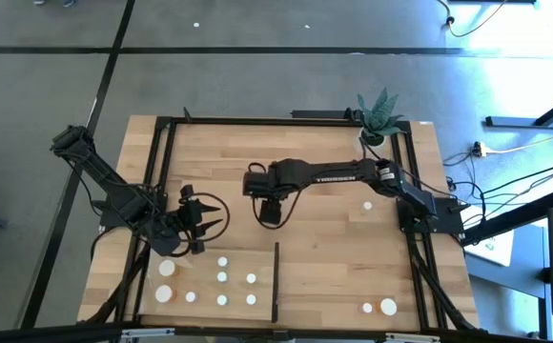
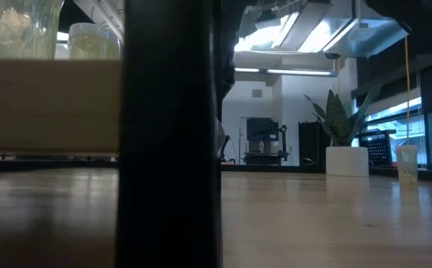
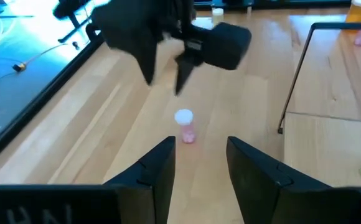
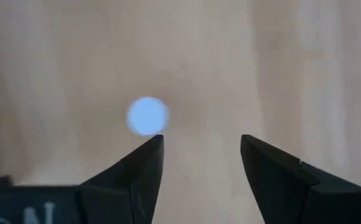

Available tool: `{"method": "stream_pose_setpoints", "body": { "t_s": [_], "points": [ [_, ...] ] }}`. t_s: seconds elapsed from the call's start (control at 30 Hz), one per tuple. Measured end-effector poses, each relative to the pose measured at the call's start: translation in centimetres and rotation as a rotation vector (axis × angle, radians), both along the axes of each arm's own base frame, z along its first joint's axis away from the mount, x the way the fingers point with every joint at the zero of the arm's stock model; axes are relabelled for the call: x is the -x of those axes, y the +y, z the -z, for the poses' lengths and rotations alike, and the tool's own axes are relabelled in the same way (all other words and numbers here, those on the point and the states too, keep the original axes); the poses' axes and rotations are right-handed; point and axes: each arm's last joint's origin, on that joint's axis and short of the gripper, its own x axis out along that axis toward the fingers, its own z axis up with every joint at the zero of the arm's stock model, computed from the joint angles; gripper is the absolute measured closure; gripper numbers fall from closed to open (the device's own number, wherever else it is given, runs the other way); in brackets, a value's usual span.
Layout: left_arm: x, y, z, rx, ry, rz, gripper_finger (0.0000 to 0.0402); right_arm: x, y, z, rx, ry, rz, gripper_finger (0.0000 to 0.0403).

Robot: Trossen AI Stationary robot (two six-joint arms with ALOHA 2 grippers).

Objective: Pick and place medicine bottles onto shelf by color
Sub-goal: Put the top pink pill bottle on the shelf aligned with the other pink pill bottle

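Pale wood planks form the shelf (image 1: 200,295), laid flat at the near left of the table (image 1: 324,238), with a thin black strip (image 1: 276,282) along its right edge. Eight white-capped medicine bottles (image 1: 222,277) are stood on it; three more (image 1: 388,306) are left on the bare table at the right.

The left wrist view shows a pink bottle (image 3: 185,125) upright on the table beneath the right gripper (image 1: 269,215), whose fingers are held apart around nothing. From the right wrist its white cap is seen just beside one fingertip. The left gripper (image 1: 208,217) is parked by the shelf's far edge, fingers apart and empty.

A potted plant (image 2: 345,145) and a dim room are seen in the low view.
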Motion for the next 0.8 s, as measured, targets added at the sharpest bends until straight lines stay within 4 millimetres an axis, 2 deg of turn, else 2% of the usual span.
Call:
{"method": "stream_pose_setpoints", "body": {
  "t_s": [0.17,0.33,0.47,0.8],
  "points": [
    [0.0,0.0,0.1,0.034,-0.001,-0.005,0.0266,1.8,0.8,-3.1,0.144,-0.018,0.084,0.0189],
    [-0.3,0.3,0.1,0.041,0.001,-0.025,0.0266,3.9,2.6,-6.2,0.274,-0.059,0.127,0.0189],
    [-0.8,1.0,0.2,0.049,0.006,-0.062,0.0266,5.6,4.4,-8.8,0.284,-0.099,0.046,0.0189],
    [-2.6,2.3,1.2,0.048,0.062,-0.142,0.0266,8.8,8.9,-12.1,0.218,-0.130,-0.192,0.0189]
  ]
}}
